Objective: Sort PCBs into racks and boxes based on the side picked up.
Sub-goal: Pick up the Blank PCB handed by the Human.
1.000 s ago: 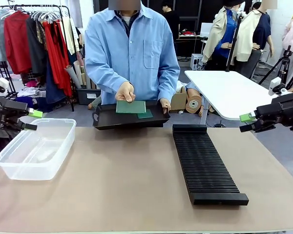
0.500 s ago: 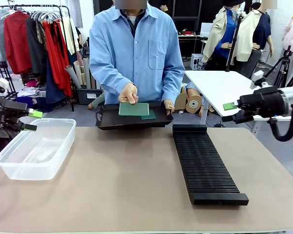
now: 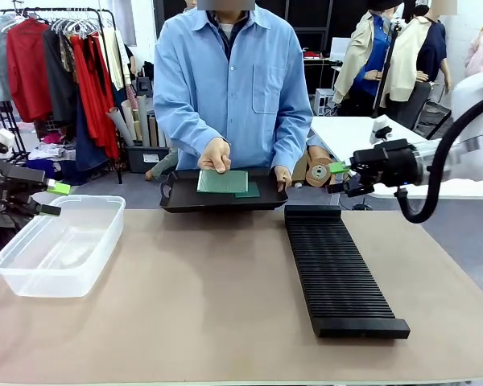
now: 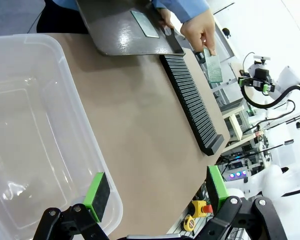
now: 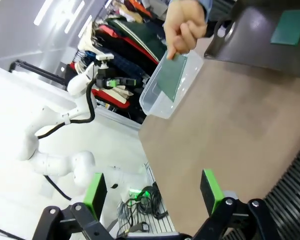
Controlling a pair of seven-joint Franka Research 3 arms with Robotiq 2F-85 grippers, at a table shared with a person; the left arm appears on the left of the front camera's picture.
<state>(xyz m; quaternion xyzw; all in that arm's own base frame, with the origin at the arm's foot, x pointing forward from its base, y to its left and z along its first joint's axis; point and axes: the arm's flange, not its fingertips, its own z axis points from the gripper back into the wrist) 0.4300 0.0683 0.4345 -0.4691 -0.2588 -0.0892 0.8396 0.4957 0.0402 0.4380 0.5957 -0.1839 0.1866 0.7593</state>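
- Green PCB (image 3: 222,181) hangs just below the person's hand (image 3: 216,154), pinched by its edge, over the tray (image 3: 174,201) at the table's (image 3: 185,305) far edge.
- My right gripper (image 3: 335,177) stands spread, empty.

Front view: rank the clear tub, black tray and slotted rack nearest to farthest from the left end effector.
1. Clear tub, right by the left end effector, table's left.
2. Black tray, far middle, person holding it.
3. Slotted rack, right of centre.

Green PCBs (image 3: 222,181), blk ribbed rack (image 3: 338,273), clr box (image 3: 44,283)
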